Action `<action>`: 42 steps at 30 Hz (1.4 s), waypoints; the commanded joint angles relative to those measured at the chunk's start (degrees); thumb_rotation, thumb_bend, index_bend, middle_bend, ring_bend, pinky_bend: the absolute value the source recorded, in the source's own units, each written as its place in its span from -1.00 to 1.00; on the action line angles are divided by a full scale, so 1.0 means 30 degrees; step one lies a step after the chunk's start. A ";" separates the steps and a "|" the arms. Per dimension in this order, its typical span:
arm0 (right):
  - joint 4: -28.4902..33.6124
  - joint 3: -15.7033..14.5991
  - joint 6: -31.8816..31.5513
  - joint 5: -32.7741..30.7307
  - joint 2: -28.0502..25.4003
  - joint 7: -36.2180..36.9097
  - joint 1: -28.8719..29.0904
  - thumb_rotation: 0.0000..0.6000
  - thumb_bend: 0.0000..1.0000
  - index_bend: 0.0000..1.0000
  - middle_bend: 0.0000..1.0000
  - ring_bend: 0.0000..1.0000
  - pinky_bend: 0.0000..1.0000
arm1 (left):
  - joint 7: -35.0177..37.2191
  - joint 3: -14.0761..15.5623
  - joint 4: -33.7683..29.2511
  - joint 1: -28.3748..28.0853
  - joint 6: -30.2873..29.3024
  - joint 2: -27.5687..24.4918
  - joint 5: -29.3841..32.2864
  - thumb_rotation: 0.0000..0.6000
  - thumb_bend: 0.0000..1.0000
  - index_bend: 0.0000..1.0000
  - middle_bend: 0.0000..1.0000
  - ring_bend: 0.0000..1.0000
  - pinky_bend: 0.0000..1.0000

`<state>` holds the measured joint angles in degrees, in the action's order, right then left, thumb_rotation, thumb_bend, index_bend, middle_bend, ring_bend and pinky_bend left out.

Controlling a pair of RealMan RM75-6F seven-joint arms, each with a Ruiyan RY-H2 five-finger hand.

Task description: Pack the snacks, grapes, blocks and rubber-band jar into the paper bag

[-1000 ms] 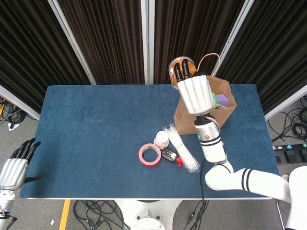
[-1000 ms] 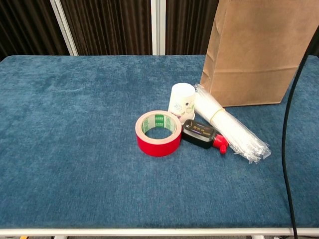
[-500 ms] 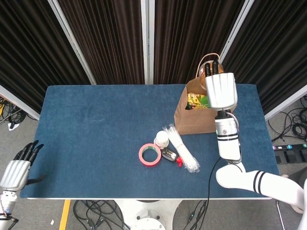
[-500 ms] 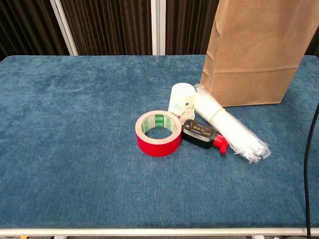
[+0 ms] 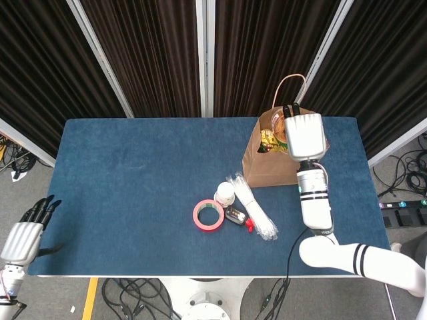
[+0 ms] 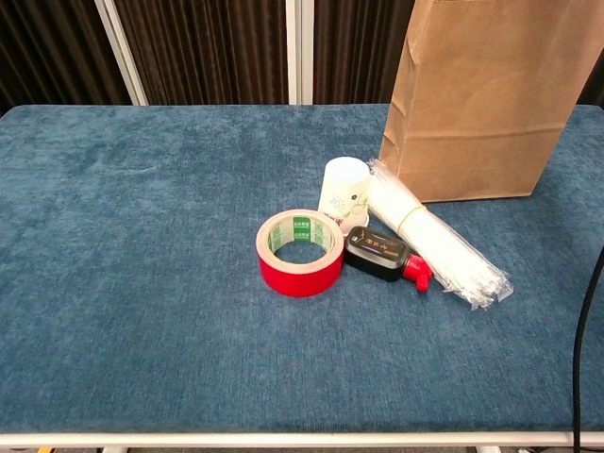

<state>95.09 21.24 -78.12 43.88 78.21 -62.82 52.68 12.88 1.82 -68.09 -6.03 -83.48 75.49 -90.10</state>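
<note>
From the head view, we see our right hand (image 5: 305, 135) over the open mouth of the paper bag (image 5: 267, 170), fingers pointing forward over it. A rounded brown shape beside the fingertips looks like the rubber-band jar (image 5: 278, 124), but we cannot tell whether the hand grips it or has let go. Colourful snacks (image 5: 268, 141) show inside the bag near its left wall. Our left hand (image 5: 24, 235) hangs off the near-left corner of the blue surface (image 5: 127, 180), fingers apart and empty. A red tape roll (image 5: 208, 215), a small white cup (image 5: 225, 193), a dark bottle (image 5: 236, 215) and a bundle of clear straws (image 5: 253, 207) lie in front of the bag.

From the chest view, neither hand shows. The bag (image 6: 486, 104) stands upright at the back right, its top cut off by the frame, with the straws (image 6: 429, 236) touching its base, and the cup (image 6: 344, 192), bottle (image 6: 382, 253) and tape roll (image 6: 300, 253) close by.

We judge the step to be lowering the jar into the bag. To do it well, we should keep the hand centred between the walls, descend straight, release low, and avoid catching the handle on withdrawal.
</note>
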 commanded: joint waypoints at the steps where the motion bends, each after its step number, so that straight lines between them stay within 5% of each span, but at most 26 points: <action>1: 0.0343 0.0151 -0.0059 -0.0212 -0.0214 -0.0048 0.0067 1.00 -1.00 -0.26 -0.24 0.71 0.75 | -0.0006 -0.0008 -0.0013 -0.0007 -0.0014 -0.0001 -0.0003 1.00 -0.79 -0.75 -0.79 -0.96 -0.58; 20: 0.1228 0.0034 -0.0208 -0.0732 -0.0973 0.0332 0.0260 1.00 -1.00 -0.61 -0.59 0.69 0.75 | -0.0132 -0.0001 -0.0226 0.0009 -0.0149 -0.0095 -0.0062 1.00 -0.79 -0.75 -0.79 -0.96 -0.58; 28: 0.1343 0.0232 -0.0762 0.0335 -0.0924 0.1392 0.0328 1.00 -1.00 -0.62 -0.57 0.69 0.75 | -0.0112 -0.0082 -0.0249 -0.0050 -0.0125 -0.0135 -0.0012 1.00 -0.79 -0.75 -0.79 -0.96 -0.58; 37: 0.0122 0.0863 -0.2214 0.6563 0.0499 0.8231 0.0371 1.00 -1.00 -0.61 -0.51 0.71 0.76 | -0.0212 -0.0126 -0.0410 -0.0121 -0.0040 -0.0169 0.0028 1.00 -0.79 -0.75 -0.79 -0.96 -0.58; 42: 0.1650 0.0685 -0.0490 0.6085 0.0581 1.0739 0.0072 1.00 -1.00 -0.60 -0.50 0.71 0.77 | -0.0275 -0.0225 -0.0573 -0.0261 0.0084 -0.0214 0.0079 1.00 -0.79 -0.75 -0.79 -0.96 -0.58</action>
<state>97.45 23.42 -82.64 61.95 79.22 -34.87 53.51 12.07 1.11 -69.78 -6.83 -83.22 74.87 -89.85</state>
